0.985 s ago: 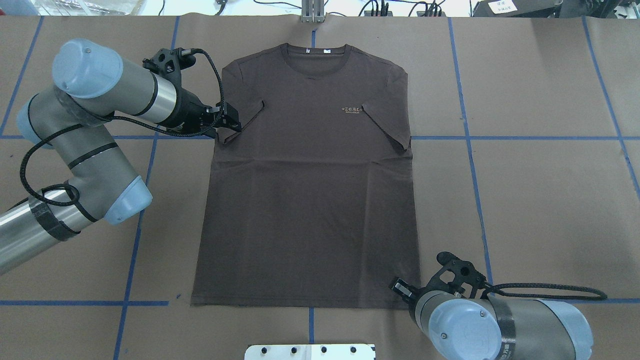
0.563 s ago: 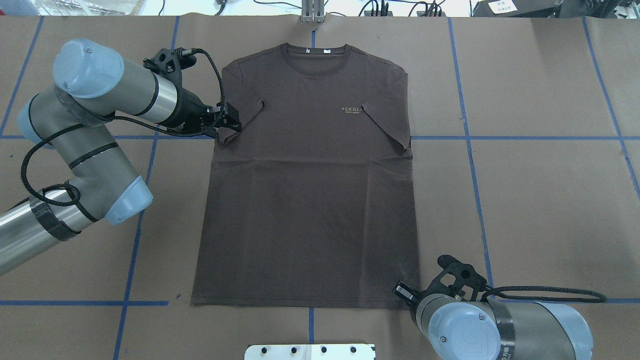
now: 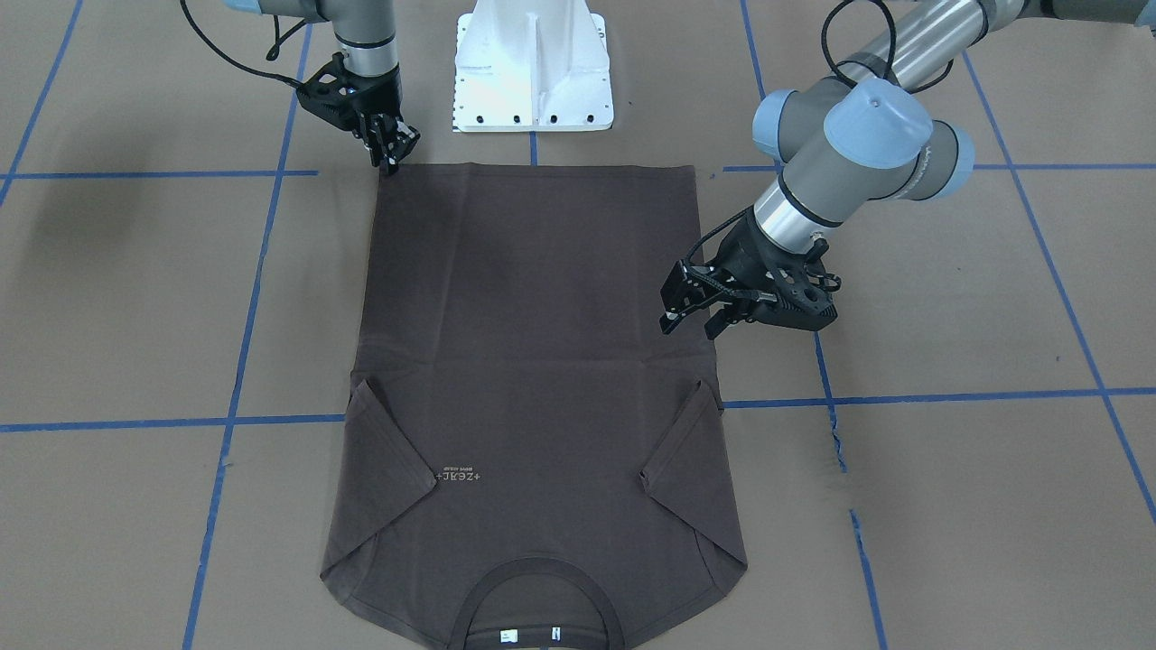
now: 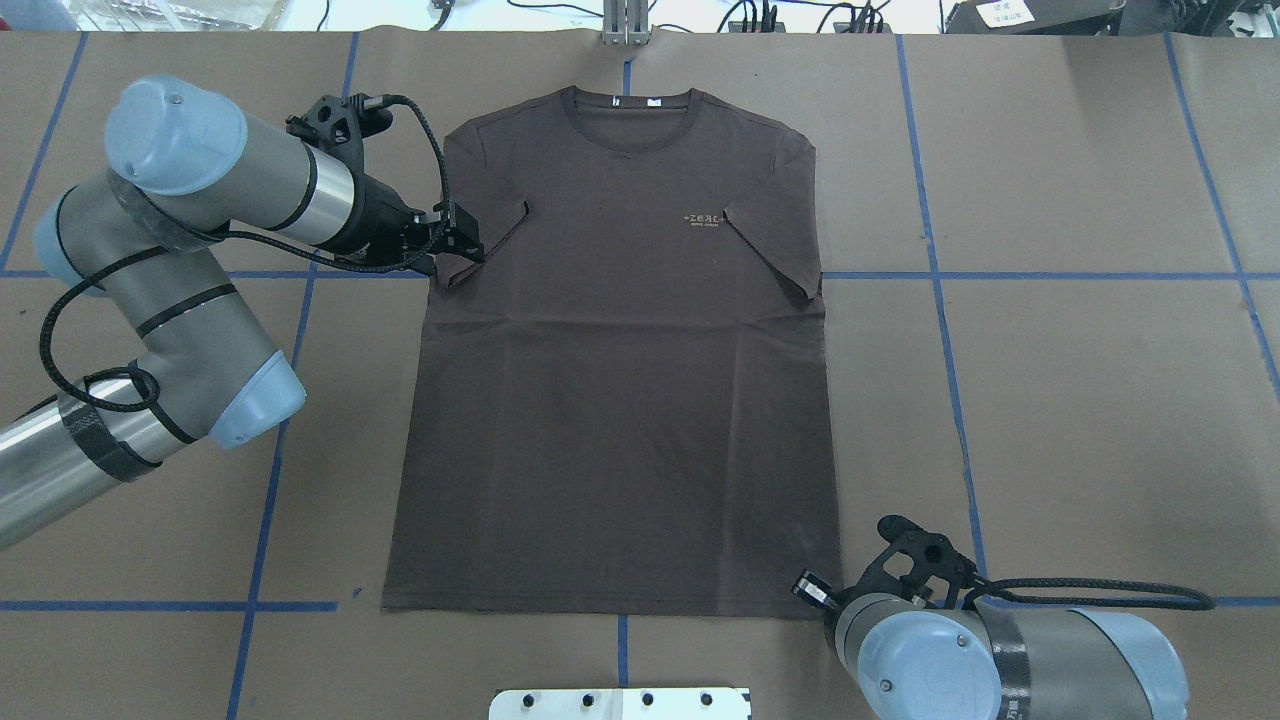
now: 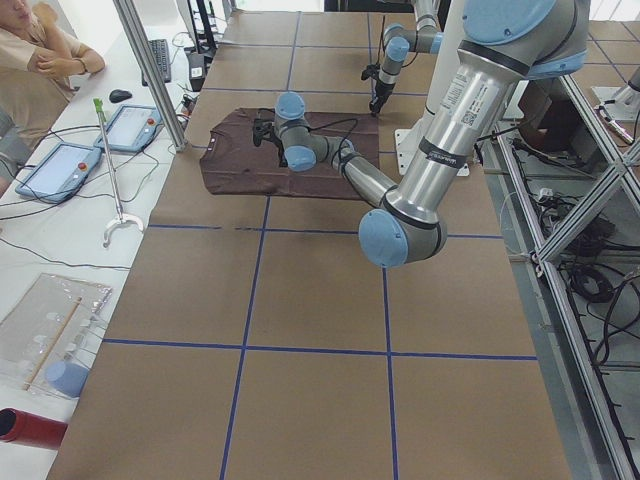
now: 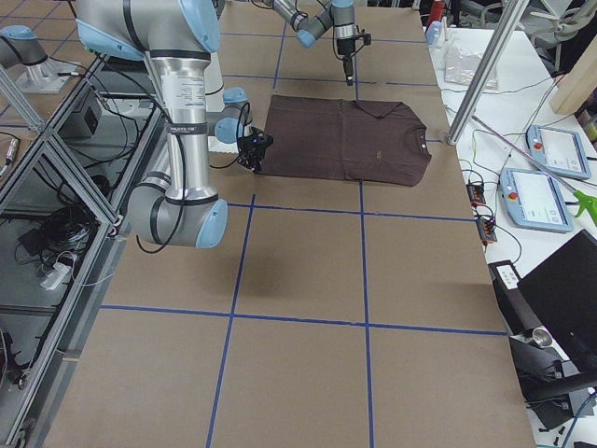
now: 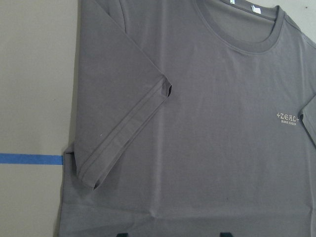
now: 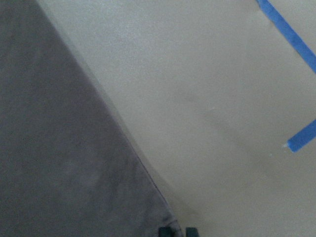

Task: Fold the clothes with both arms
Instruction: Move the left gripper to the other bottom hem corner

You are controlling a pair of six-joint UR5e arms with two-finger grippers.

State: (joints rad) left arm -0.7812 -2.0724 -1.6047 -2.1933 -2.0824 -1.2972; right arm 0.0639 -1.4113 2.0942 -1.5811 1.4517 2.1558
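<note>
Nearest the base, the right gripper [image 3: 391,158] sits at the hem corner of the T-shirt [image 4: 610,420], fingertips nearly together; I cannot tell if they pinch cloth. The shirt lies flat, centred on the brown-papered table [image 4: 1080,420], with wide paper margins on either side. Farther off, the left gripper [image 4: 462,246] is spread wide at the edge of the folded-in sleeve [image 4: 497,224].

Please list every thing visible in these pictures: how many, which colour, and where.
table cover: one, brown, under everything.
tape lines: several, blue, a grid on the cover.
T-shirt: one, dark grey-brown, flat in the cover's middle, sleeves folded inward.
base: one, white, at the robot's edge by the hem.
tablets: two, blue-grey, on the desk across the table from the robot.
person: one, pale top, by that desk.
arms: two, silver, light blue caps, one each side.
left tool: one, black, open, above the shirt's side.
right tool: one, black, fingers together, at a hem corner.
</note>
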